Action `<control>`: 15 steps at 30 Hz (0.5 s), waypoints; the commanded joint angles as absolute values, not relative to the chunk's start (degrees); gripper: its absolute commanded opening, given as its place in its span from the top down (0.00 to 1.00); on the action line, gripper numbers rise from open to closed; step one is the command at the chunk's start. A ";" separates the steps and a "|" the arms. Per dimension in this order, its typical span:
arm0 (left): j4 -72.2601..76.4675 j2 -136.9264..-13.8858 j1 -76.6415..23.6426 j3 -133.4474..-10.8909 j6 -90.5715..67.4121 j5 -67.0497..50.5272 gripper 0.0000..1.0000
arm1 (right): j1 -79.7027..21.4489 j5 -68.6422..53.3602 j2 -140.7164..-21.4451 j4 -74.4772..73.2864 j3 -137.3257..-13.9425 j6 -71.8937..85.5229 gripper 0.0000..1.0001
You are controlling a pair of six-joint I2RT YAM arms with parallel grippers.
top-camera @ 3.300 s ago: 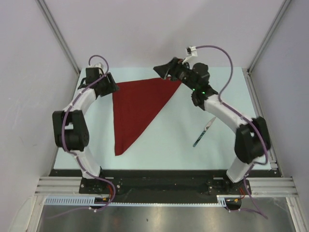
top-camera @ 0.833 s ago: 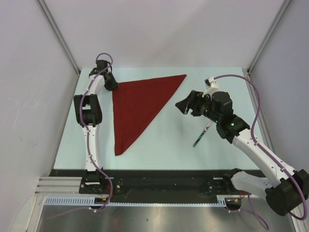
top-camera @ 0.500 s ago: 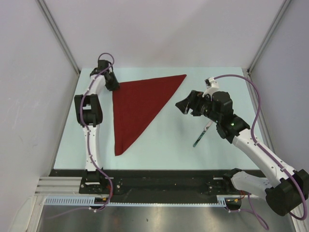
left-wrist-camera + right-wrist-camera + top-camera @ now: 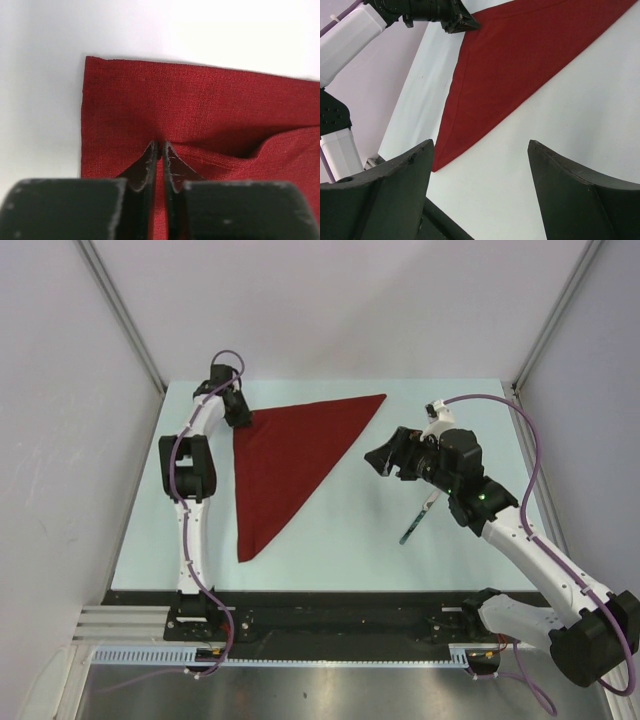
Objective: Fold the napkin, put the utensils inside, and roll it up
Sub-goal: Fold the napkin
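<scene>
The napkin (image 4: 285,460) lies flat on the pale counter (image 4: 330,550), folded into a dark red triangle. Its straight edge runs down the left-centre of the overhead view. One point reaches toward the upper middle and another toward the lower left.

At the napkin's upper left corner sits the left tool (image 4: 243,418). In its own camera view its two black fingers (image 4: 148,162) are drawn almost together, tips pressed into the cloth a little in from the hemmed corner. They are clenched on a small pinch of the fabric, and a shallow ridge rises just to the right of them.

To the right of the napkin and apart from it, the utensils (image 4: 410,530) lie on the bare counter on a slant. The dark end is lower left and the silvery end upper right, partly hidden under the right arm.

The right tool (image 4: 378,462) hovers between the napkin's right side and the utensils. Its fingers (image 4: 395,185) are spread wide and grasp nothing, with the counter showing between them.
</scene>
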State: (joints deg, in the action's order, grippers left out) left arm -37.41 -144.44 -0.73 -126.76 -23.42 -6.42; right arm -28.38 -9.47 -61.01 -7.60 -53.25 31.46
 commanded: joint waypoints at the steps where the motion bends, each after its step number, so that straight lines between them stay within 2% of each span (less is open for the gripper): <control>1: -37.27 -144.23 -1.05 -125.77 -22.68 -6.77 0.94 | -28.13 -9.49 -60.03 -7.47 -53.35 31.82 0.19; 3: -37.09 -144.23 -1.06 -125.95 -22.24 -7.12 1.00 | -28.13 -9.41 -59.94 -7.73 -53.35 31.90 0.19; 11: -31.30 -139.40 -1.05 -120.33 -20.13 -4.40 1.00 | -27.95 -8.88 -59.94 -8.70 -53.52 31.82 0.19; 15: -30.15 -138.86 -0.62 -121.64 -18.90 -2.81 1.00 | -27.77 -8.53 -60.03 -9.05 -53.52 31.73 0.19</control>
